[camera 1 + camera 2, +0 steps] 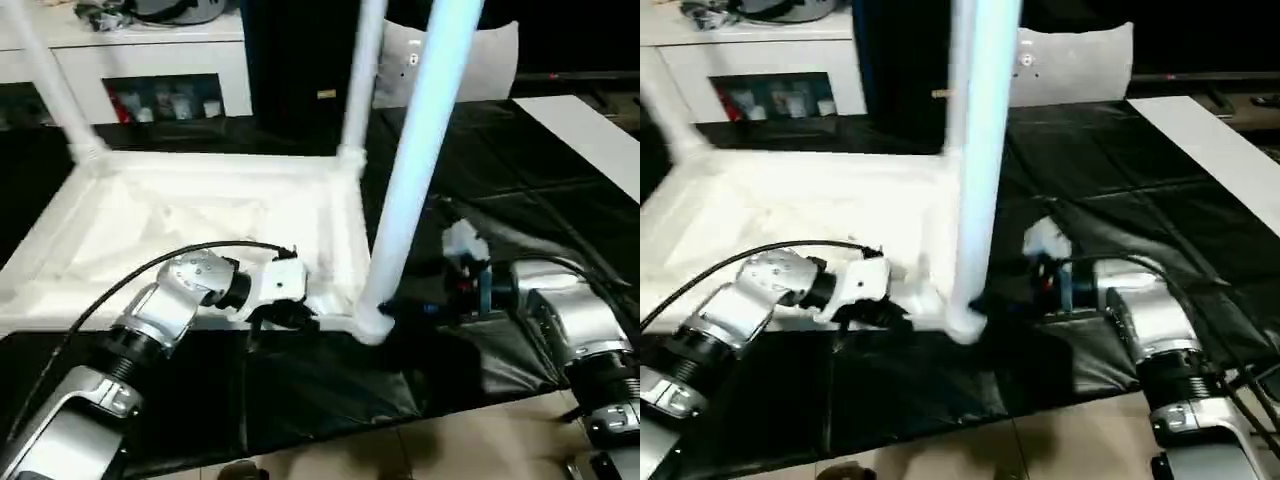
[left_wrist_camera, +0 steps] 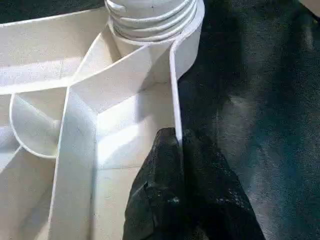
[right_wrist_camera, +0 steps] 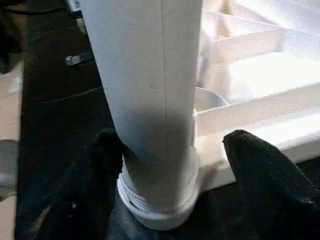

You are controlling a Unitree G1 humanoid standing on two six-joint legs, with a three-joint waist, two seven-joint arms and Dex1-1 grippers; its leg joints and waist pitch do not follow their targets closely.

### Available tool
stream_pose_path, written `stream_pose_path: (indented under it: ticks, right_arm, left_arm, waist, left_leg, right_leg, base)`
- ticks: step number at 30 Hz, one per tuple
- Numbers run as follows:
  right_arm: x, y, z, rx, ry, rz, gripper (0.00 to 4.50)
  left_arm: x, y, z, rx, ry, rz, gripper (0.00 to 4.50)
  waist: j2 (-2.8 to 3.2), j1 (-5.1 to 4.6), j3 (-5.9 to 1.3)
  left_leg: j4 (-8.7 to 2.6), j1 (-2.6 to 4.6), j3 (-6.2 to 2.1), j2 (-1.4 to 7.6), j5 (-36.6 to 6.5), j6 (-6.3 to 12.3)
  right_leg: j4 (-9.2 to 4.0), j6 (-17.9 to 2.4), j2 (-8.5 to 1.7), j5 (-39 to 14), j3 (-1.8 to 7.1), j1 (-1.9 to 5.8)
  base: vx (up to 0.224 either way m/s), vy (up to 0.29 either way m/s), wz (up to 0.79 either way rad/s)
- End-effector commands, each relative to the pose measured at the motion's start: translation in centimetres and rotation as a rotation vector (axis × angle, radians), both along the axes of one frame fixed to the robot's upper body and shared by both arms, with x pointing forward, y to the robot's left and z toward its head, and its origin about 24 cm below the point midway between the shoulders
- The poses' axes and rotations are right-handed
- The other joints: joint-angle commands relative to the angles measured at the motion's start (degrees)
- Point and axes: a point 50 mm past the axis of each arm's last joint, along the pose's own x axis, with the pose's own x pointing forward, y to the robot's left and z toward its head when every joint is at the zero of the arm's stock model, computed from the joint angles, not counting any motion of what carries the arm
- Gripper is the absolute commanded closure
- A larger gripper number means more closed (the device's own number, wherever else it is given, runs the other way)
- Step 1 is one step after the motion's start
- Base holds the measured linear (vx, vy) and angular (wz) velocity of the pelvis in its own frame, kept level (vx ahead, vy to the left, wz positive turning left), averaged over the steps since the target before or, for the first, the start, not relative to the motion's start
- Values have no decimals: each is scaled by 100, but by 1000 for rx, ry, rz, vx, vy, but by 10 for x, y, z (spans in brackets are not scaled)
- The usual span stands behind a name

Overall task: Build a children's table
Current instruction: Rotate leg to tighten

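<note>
Three legs (image 1: pixel 420 150) standing in upturned table top (image 1: pixel 200 215).

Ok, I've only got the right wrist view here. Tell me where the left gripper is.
Observer: The left gripper is shut on the tabletop's rim, right beside the corner socket of the near leg, which the open right gripper straddles.
Operator: Count the standing legs for me.
Observer: Three: that near leg, a far middle leg and a far left leg. The fourth corner is cut off by the picture's edge.
Operator: Say what the table lies on.
Observer: It lies upside down on a black sheet.
</note>
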Motion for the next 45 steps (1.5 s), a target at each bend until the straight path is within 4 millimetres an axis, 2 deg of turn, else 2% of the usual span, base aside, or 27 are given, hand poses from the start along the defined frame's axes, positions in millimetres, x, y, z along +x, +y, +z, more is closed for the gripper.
stream_pose_path:
  ticks: [1, 8, 11, 17, 22, 25, 26, 27, 28, 30, 31, 33, 34, 35, 37, 38, 39, 40, 41, 42, 45]
  right_arm:
    - [3, 1, 5, 10, -3, 26, 148]
    - [-1, 8, 0, 31, 54, 89, 212]
    - [-2, 11, -2, 41, 69, 100, 244]
    - [-5, 14, -5, 58, 90, 105, 257]
    - [-3, 17, -6, 77, 113, -7, 257]
    - [2, 24, -7, 75, 103, -108, 257]
    - [12, 37, -7, 112, 92, -255, 257]
    - [16, 44, -7, 119, 89, -320, 257]
    - [20, 49, -8, 115, 86, -371, 257]
    - [24, 55, -10, 102, 84, -449, 257]
    - [28, 59, -12, 88, 83, -506, 257]
    - [33, 67, -17, 60, 77, -601, 257]
    - [34, 70, -18, 55, 71, -625, 257]
    - [35, 78, -20, 55, 41, -639, 257]
    - [36, 83, -20, 83, 39, -665, 257]
    - [36, 86, -20, 93, 36, -675, 203]
    - [35, 87, -19, 98, 28, -672, 189]
    - [34, 89, -19, 118, 29, -661, 189]
    - [32, 90, -18, 153, 36, -652, 183]
    - [32, 90, -17, 163, 39, -656, 168]
    - [32, 82, -17, 182, 33, -672, 140]
  left_arm:
    - [-10, -11, -7, 49, 37, -126, 450]
    - [-9, -13, -5, 45, 36, -156, 450]
    - [-9, -12, -6, 44, 41, -157, 450]
    - [-9, -12, -6, 37, 46, -150, 450]
    - [-4, -17, 0, -51, 87, -5, 450]
    - [-2, -23, 3, -102, 111, 71, 450]
    - [3, -33, 6, -163, 106, 186, 450]
    - [6, -38, 7, -187, 94, 247, 450]
    - [8, -43, 8, -198, 71, 296, 450]
    - [11, -47, 8, -204, 56, 354, 450]
    - [13, -50, 8, -208, 48, 391, 450]
    - [16, -57, 9, -207, 25, 464, 450]
    - [18, -59, 9, -205, 13, 487, 450]
    - [21, -64, 9, -196, -20, 543, 450]
    - [22, -69, 10, -194, -35, 565, 450]
    - [21, -71, 11, -198, -36, 569, 450]
    - [20, -73, 11, -204, -35, 568, 450]
    - [19, -75, 11, -206, -32, 558, 450]
    - [17, -76, 10, -201, -38, 547, 450]
    - [17, -75, 10, -197, -42, 549, 450]
    - [18, -70, 9, -184, -60, 552, 450]
  waist:
    - [-61, -29, -396]
    - [-38, 15, -401]
    - [-51, 14, -404]
    - [-54, 16, -402]
    - [-49, 18, -391]
    - [-58, -38, -349]
    - [-35, -44, -348]
    - [-51, -96, -323]
    - [-49, -158, -321]
    - [-62, -259, -338]
    - [-80, -307, -340]
    - [-77, -362, -357]
    - [-82, -412, -363]
    - [-100, -423, -370]
    - [-88, -388, -372]
    - [-102, -389, -375]
    - [-89, -378, -378]
    - [-65, -362, -401]
    - [-49, -362, -399]
    - [-54, -359, -398]
    - [-20, -350, -405]
  left_leg:
    - [-375, 59, -3, 218, -855, 487]
    - [-369, 76, 8, 223, -852, 482]
    - [-372, 70, 4, 220, -864, 443]
    - [-369, 68, 8, 214, -849, 439]
    - [-381, 77, 11, 215, -866, 397]
    - [-422, 80, -5, 196, -1233, 204]
    - [-423, 94, -5, 200, -1292, 161]
    - [-450, 59, -24, 189, -1342, 45]
    - [-473, 81, -43, 184, -1507, -87]
    - [-469, 72, -56, 172, -1598, -127]
    - [-467, 47, -57, 165, -1575, -84]
    - [-462, 14, -55, 154, -1482, -38]
    - [-440, 34, -34, 152, -1357, -9]
    - [-424, 32, -26, 140, -1313, 36]
    - [-402, 44, 4, 148, -1115, 175]
    - [-402, 26, 6, 147, -1051, 202]
    - [-410, 26, 0, 151, -996, 225]
    - [-401, 32, -1, 173, -835, 295]
    - [-398, 25, 1, 171, -789, 321]
    - [-401, 23, 5, 171, -766, 359]
    - [-403, 42, 2, 180, -745, 384]
  right_leg:
    - [-435, -1431, -246, -427, 303, 335]
    - [-428, -1461, -248, -375, 312, 319]
    - [-429, -1437, -247, -399, 312, 326]
    - [-432, -1430, -245, -415, 313, 325]
    - [-443, -1428, -244, -511, 315, 318]
    - [-536, -1203, -256, -1370, 309, 305]
    - [-543, -1167, -262, -1498, 318, 294]
    - [-556, -1071, -257, -1689, 315, 303]
    - [-584, -954, -248, -1993, 302, 282]
    - [-608, -851, -247, -2159, 299, 290]
    - [-613, -856, -235, -2055, 300, 291]
    - [-608, -871, -233, -1935, 292, 311]
    - [-625, -932, -230, -1765, 305, 269]
    - [-632, -945, -231, -1721, 307, 279]
    - [-626, -1007, -229, -1455, 324, 268]
    - [-607, -1024, -221, -1350, 326, 279]
    - [-597, -1038, -215, -1267, 320, 283]
    - [-565, -1127, -209, -891, 319, 292]
    - [-551, -1164, -206, -755, 321, 296]
    - [-542, -1208, -203, -588, 321, 307]
    - [-528, -1290, -199, -407, 320, 319]
  base:
    - [0, 0, 0]
    - [0, 0, 0]
    - [0, 0, 0]
    - [0, 0, 0]
    - [0, 0, 0]
    - [0, 0, 0]
    - [0, 0, 0]
    - [0, 0, 0]
    - [0, 0, 0]
    - [0, 0, 0]
    - [0, 0, 0]
    - [0, 0, 0]
    - [0, 0, 0]
    - [0, 0, 0]
    - [0, 0, 0]
    - [0, 0, 0]
    - [0, 0, 0]
    - [0, 0, 0]
    - [0, 0, 0]
    - [0, 0, 0]
    - [0, 0, 0]
